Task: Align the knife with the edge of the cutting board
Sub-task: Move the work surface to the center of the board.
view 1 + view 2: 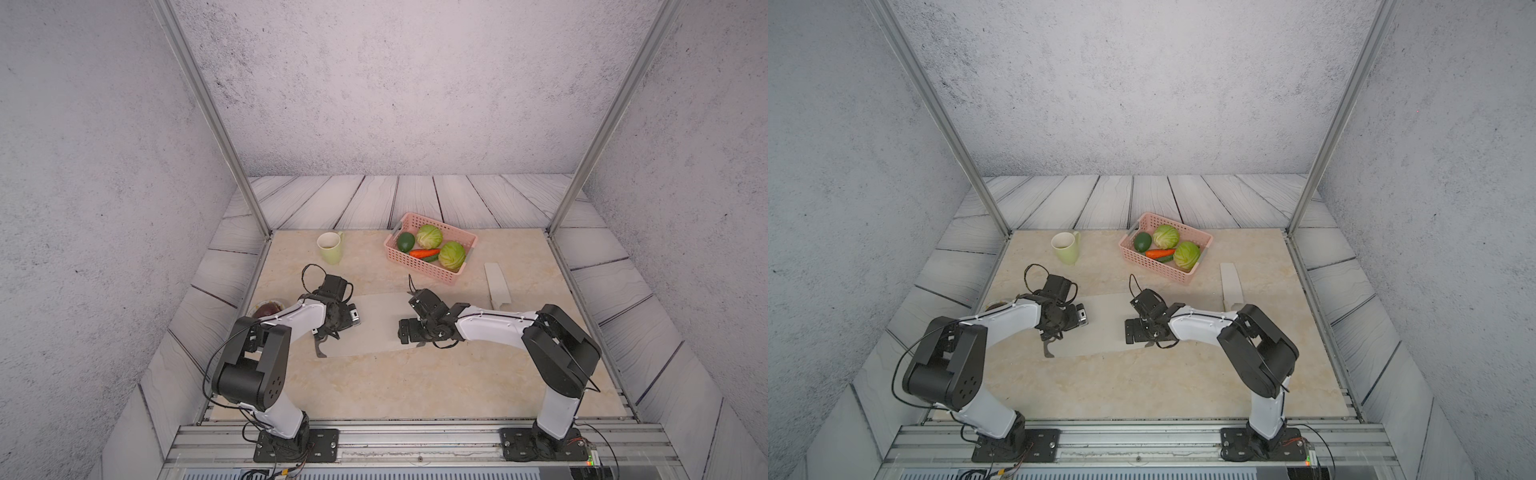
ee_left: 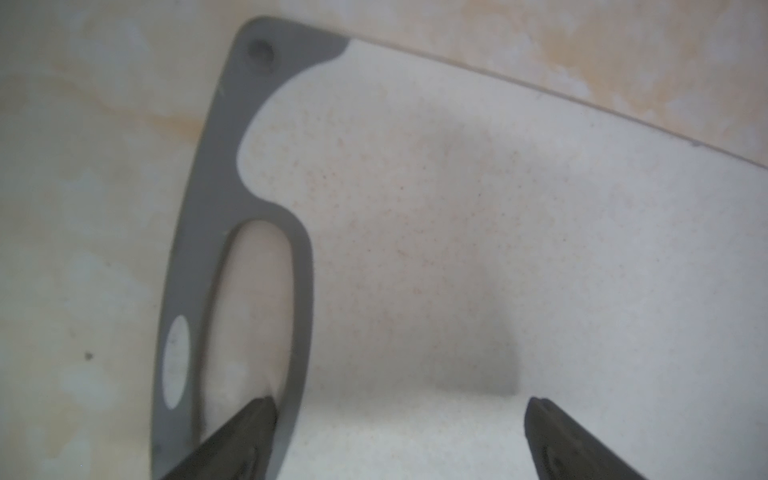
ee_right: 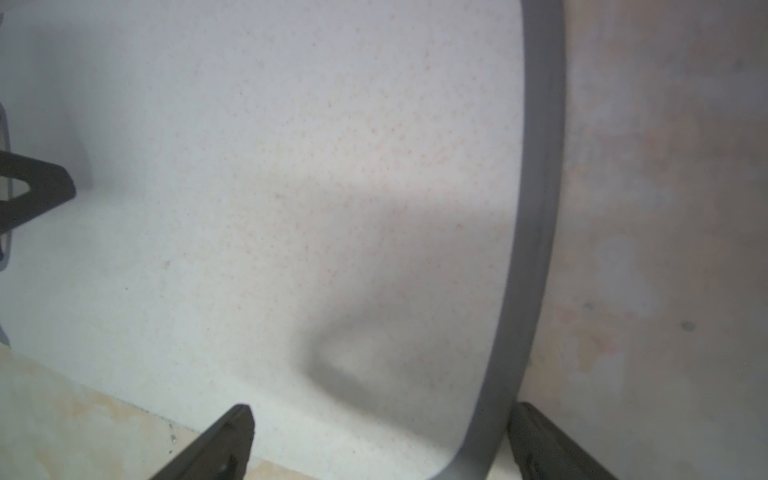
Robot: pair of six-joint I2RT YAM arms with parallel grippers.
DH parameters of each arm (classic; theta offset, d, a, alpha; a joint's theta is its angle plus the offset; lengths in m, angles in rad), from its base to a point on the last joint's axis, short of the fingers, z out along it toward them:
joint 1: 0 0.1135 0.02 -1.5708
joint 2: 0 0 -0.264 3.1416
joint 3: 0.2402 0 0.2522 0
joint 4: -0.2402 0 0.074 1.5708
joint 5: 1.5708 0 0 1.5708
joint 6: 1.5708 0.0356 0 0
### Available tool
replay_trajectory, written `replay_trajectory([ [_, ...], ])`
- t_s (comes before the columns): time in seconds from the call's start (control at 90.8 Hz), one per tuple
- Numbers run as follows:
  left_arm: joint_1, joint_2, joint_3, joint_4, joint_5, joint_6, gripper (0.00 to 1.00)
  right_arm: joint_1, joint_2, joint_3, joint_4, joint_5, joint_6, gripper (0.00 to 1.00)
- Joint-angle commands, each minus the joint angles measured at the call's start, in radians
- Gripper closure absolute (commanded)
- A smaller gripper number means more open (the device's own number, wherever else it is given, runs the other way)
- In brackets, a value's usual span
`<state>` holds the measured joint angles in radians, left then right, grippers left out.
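**A:** Both arms are poised over the cutting board (image 1: 374, 324), and neither is carrying a thing. The left gripper (image 2: 399, 415) is spread wide above the handle-hole end. The right gripper (image 3: 382, 419) is just as wide, its fingers either side of the dark strip at the opposite end.

**B:** And the knife (image 1: 496, 286)?

**A:** It's flat on the table, off the board, out beyond its right end and near the pink basket (image 1: 415, 264). No finger is on it. (I'd say the real work hasn't begun.)

**B:** So what's left?

**A:** Nearly everything, by my reading: reach the knife, take or nudge it, and square it up along an edge of the board.

**B:** Do the wrist cameras help?

**A:** They settle the jaws, which are clearly apart and empty, and they show the board's two ends up close. Neither wrist view shows the knife, though; it appears only in both top views. From up there the right arm covers the board's right end, so I can't tell whether blade and board touch or how they line up.
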<state>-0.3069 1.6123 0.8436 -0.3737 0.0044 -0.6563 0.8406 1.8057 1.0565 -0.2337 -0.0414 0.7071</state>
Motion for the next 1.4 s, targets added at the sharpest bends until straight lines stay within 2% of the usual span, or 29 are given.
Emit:
replay_trajectory([
  [0.0,-0.074,0.013,-0.071,-0.028,0.195,-0.074,0.02,0.032,-0.014,-0.059,-0.053,-0.065,0.048,0.01],
  [0.539,-0.251,-0.077,-0.112,-0.001,0.161,-0.171,0.02,0.035,-0.115,-0.228,-0.049,-0.04,0.102,0.01],
  [0.936,-0.333,-0.004,-0.048,0.007,0.139,-0.188,0.02,0.038,-0.239,-0.363,-0.055,-0.016,0.127,0.01],
  [1.387,-0.37,0.088,0.041,-0.002,0.128,-0.19,0.02,0.038,-0.26,-0.394,-0.066,0.006,0.137,0.01],
])
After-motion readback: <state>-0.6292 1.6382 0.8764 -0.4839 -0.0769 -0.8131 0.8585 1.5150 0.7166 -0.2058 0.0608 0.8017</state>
